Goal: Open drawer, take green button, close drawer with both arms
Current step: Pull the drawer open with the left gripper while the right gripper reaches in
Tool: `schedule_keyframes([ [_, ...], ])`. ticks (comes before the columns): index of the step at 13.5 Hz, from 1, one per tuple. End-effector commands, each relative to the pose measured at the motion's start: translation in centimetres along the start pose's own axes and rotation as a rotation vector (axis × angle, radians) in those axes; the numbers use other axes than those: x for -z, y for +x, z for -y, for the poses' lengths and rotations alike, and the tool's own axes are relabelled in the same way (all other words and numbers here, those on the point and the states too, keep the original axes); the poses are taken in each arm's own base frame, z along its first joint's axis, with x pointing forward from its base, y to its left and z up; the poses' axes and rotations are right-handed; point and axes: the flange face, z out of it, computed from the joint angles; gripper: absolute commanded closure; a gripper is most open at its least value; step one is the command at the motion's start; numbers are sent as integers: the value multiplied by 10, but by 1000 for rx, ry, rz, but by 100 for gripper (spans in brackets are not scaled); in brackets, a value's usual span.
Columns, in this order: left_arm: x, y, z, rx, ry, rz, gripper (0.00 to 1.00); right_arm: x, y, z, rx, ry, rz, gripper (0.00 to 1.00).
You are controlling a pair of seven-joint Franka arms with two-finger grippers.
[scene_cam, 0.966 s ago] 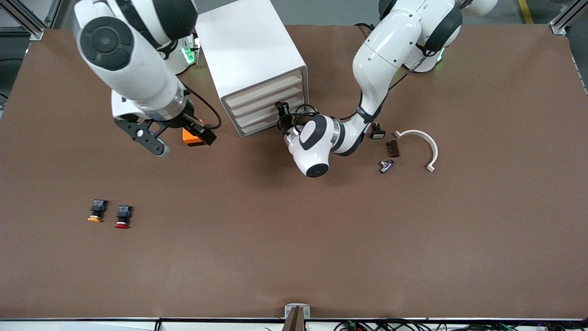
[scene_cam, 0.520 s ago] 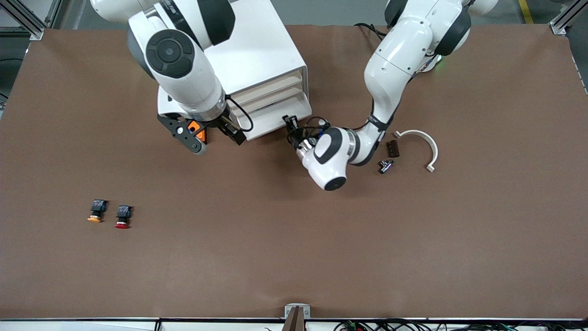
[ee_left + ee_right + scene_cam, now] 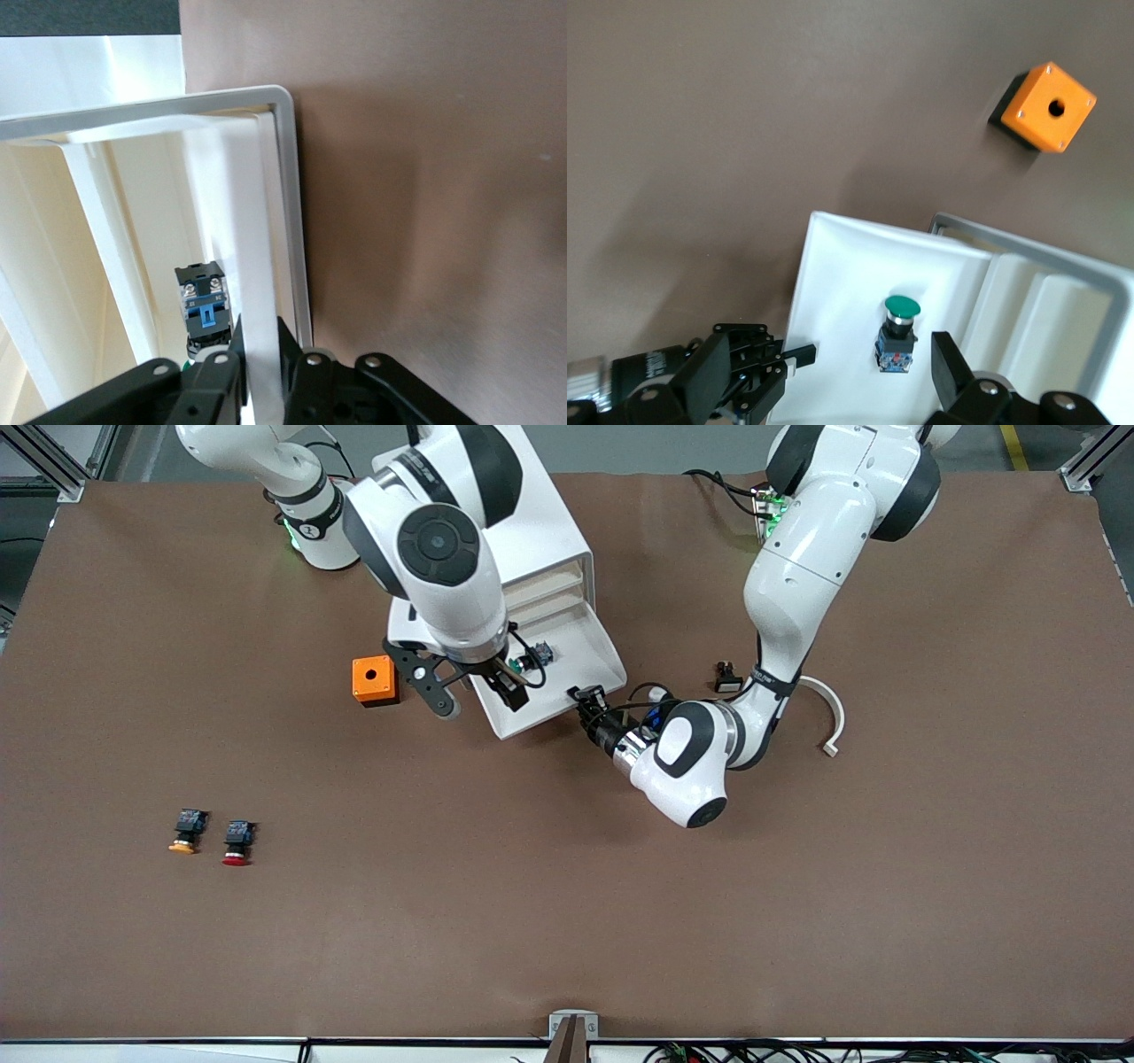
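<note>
One drawer [image 3: 567, 669] stands pulled out of the cabinet [image 3: 496, 522] near the desk's [image 3: 567, 886] top edge, where we see the left end effector [image 3: 586, 701] clenched on its front lip, the green button [image 3: 900, 329] lying inside, and the right end effector [image 3: 474, 691] released over it.
</note>
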Motion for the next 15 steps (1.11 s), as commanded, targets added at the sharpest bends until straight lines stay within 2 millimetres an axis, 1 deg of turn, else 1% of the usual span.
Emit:
schedule_keyframes([
  [1,21,-3,-8,-73,-54,35,16,-29,-15,9,-27,-26,0,0],
  [2,23,-3,-6,-73,-54,36,0,-43,-16,10,-26,-21,-1,0],
  [3,29,-4,-3,-79,-66,36,0,-57,-23,10,-15,-22,-3,0],
  [4,40,-3,-1,-81,-79,42,0,-67,-29,10,-8,-18,-6,0],
  [5,57,-4,6,-92,-105,54,0,-74,-29,10,-10,-12,-7,0],
  [6,75,-1,8,-105,-133,63,0,-80,-27,11,-32,-5,-2,0],
  [7,98,1,16,-129,-172,74,0,-88,-23,11,-93,-17,-3,0],
  [8,126,5,25,-161,-220,86,0,-102,-26,10,-131,-41,-8,0],
  [9,151,10,38,-209,-275,58,0,-114,-32,7,-136,-65,-13,0],
  [10,161,19,40,-242,-309,-13,0,-122,-42,3,-141,-81,-19,0],
  [11,166,28,37,-274,-342,-92,0,-124,-48,2,-149,-86,-22,0],
  [12,184,36,42,-296,-397,-144,0,-132,-57,1,-145,-100,-27,0],
  [13,195,41,46,-325,-431,-189,0,-144,-70,0,-125,-115,-35,0],
  [14,217,50,54,-357,-486,-240,0,-156,-85,-1,-102,-134,-45,0],
  [15,228,55,58,-389,-515,-288,0,-165,-91,-1,-96,-141,-49,0],
])
